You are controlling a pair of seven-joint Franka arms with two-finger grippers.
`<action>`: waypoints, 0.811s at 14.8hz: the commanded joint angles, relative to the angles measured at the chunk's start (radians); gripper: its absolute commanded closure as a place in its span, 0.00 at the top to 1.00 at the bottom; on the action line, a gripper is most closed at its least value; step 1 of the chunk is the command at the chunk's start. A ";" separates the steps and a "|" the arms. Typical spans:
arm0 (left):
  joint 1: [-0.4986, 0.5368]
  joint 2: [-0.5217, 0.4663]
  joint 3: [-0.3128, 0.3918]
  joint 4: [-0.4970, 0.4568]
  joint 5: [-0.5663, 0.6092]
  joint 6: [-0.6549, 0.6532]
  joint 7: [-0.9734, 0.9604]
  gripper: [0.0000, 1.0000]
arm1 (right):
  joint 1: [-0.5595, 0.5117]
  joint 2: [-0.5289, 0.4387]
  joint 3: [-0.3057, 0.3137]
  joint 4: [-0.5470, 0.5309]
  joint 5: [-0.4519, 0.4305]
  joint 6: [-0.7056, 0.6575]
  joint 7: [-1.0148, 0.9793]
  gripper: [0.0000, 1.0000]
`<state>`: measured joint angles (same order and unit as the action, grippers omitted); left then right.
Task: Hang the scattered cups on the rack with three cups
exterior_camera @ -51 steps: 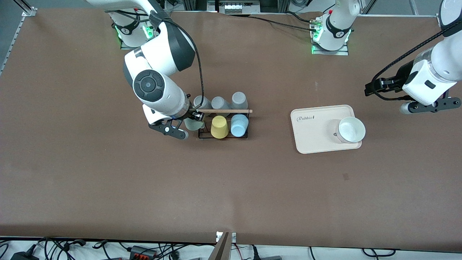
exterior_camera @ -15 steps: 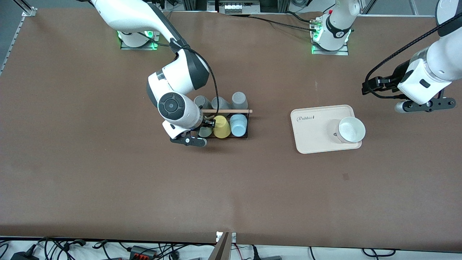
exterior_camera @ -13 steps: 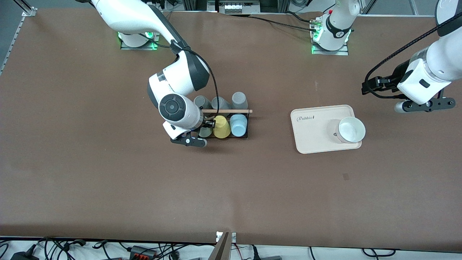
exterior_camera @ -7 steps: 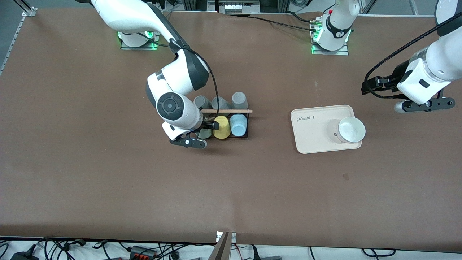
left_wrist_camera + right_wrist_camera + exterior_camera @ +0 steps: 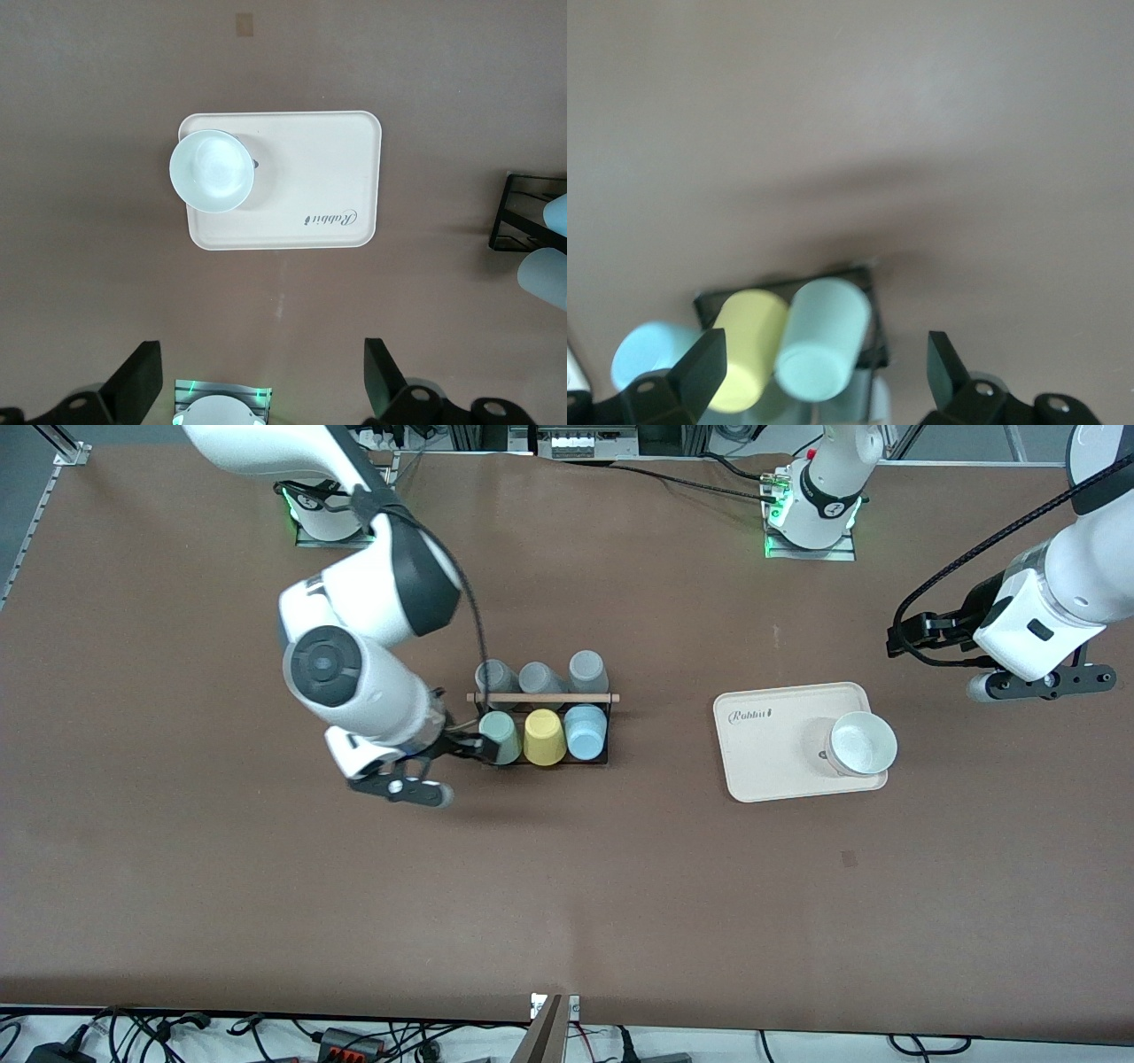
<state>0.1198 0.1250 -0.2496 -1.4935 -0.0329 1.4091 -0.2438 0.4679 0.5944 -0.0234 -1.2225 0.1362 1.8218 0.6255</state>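
Front view: sage-green cup [image 5: 499,737] and light blue cup [image 5: 586,732] were seated on the rack [image 5: 546,763]; right gripper [image 5: 467,746] (jaws apart) was beside it; left gripper [image 5: 261,381], jaws apart, waited. Only withdrawal was judged outstanding.

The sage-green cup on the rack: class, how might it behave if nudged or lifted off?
The sage-green cup looks small and thin-walled, so probably light. Its smooth, tapered, handleless sides could slip between fingers. Resting on the rack beside the yellow cup, it likely shifts easily and might roll if knocked off.
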 commanded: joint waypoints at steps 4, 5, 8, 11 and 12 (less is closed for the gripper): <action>0.009 -0.022 -0.002 -0.021 -0.012 -0.004 0.021 1.00 | -0.213 -0.065 0.002 0.001 -0.039 -0.148 -0.320 1.00; 0.009 -0.022 -0.002 -0.021 -0.012 -0.005 0.021 1.00 | -0.244 -0.093 0.003 0.001 -0.064 -0.157 -0.354 1.00; 0.009 -0.024 -0.002 -0.021 -0.012 -0.005 0.021 1.00 | -0.314 -0.154 0.005 -0.003 -0.131 -0.202 -0.415 1.00; 0.009 -0.022 -0.002 -0.022 -0.012 -0.004 0.021 1.00 | -0.353 -0.168 0.000 0.001 -0.173 -0.225 -0.484 1.00; 0.009 -0.022 -0.002 -0.022 -0.012 -0.005 0.021 1.00 | -0.363 -0.174 0.000 0.001 -0.179 -0.226 -0.510 1.00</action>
<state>0.1204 0.1250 -0.2497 -1.4942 -0.0329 1.4081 -0.2438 0.1242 0.4333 -0.0317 -1.2156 -0.0134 1.6072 0.1692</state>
